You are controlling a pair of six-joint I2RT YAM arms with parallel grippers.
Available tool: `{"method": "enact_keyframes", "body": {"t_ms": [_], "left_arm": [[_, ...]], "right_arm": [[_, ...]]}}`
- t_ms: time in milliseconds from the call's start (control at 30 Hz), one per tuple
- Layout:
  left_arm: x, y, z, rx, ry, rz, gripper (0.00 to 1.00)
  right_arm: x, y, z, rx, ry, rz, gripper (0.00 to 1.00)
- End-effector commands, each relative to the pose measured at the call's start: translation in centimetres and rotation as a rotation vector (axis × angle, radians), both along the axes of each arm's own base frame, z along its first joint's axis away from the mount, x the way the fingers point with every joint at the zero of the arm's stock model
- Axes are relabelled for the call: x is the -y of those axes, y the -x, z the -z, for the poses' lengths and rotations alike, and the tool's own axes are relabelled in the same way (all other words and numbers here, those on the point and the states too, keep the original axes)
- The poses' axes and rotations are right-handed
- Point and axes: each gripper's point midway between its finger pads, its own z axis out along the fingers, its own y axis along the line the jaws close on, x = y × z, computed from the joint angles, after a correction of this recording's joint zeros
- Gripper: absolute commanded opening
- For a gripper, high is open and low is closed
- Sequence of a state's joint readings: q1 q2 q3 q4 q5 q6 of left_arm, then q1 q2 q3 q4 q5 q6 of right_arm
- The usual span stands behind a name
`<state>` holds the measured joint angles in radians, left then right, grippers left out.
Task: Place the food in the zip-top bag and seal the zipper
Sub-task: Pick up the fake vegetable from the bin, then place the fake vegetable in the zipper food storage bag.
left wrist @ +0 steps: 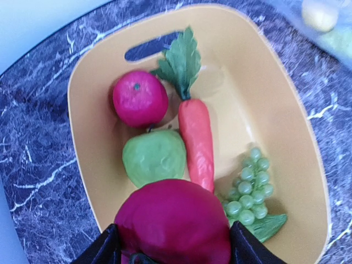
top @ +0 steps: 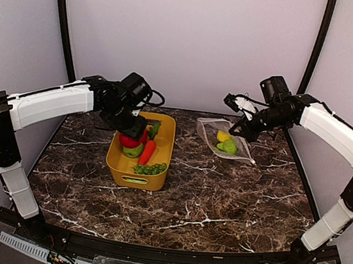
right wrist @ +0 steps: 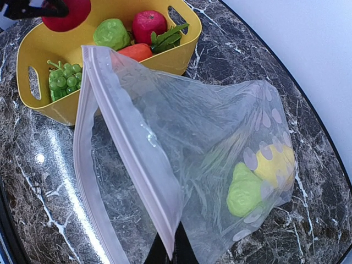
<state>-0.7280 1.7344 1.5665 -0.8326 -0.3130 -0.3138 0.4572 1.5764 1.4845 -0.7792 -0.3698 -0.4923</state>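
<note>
My left gripper (left wrist: pixel 173 245) is shut on a dark red apple (left wrist: pixel 173 220), held just above the yellow tub (left wrist: pixel 275 110). In the tub lie a red tomato (left wrist: pixel 139 99), a green fruit (left wrist: pixel 154 157), an orange carrot (left wrist: pixel 196 140) and green grapes (left wrist: pixel 250 184). At the back right, my right gripper (right wrist: pixel 171 247) is shut on the upper lip of the zip-top bag (right wrist: pixel 203 132). That grip lifts the mouth open towards the tub, and the zipper (right wrist: pixel 129 148) runs along the raised edge. Inside the bag sit a green pear (right wrist: pixel 245 190) and a yellow lemon (right wrist: pixel 275 165).
The tub (top: pixel 133 179) stands left of centre on the dark marble table, with the bag (top: pixel 212 131) a short gap to its right. Black frame posts rise at the back corners. Bare marble (top: pixel 219 202) stretches in front of tub and bag.
</note>
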Motion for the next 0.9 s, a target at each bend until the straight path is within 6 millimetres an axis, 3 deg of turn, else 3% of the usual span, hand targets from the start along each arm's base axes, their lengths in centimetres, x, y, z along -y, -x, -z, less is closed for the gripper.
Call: {"method": "enact_keyframes", "body": {"t_ms": [0, 133, 200, 400, 500, 633, 867], "left_arm": [[1.9, -0.7, -5.4, 0.110, 0.157, 0.057, 0.44], [6.2, -0.4, -9.9, 0.190, 0.431, 0.176, 0.38], [8.4, 0.3, -13.6, 0.266, 0.590, 0.273, 0.37], [12.8, 3.3, -20.5, 0.476, 0.906, 0.497, 0.37], [16.1, 4.9, -21.6, 0.506, 0.964, 0.599, 0.37], [20.2, 5.4, -21.6, 0.512, 0.978, 0.672, 0.35], [22.9, 3.4, -20.1, 0.569, 1.011, 0.637, 0.30]], "right_arm": [[-0.3, -0.4, -0.6, 0.021, -0.008, 0.002, 0.00], [-0.2, -0.5, -0.5, 0.023, 0.001, 0.007, 0.00], [-0.1, -0.6, -0.4, 0.027, 0.009, 0.007, 0.00], [-0.1, -1.0, -0.8, 0.034, 0.022, 0.011, 0.00], [-0.4, -1.4, -1.3, 0.030, 0.003, 0.014, 0.00], [-1.1, -1.8, -1.7, 0.005, -0.017, 0.012, 0.00], [-2.1, -2.3, -3.7, -0.028, -0.072, 0.020, 0.00]]}}
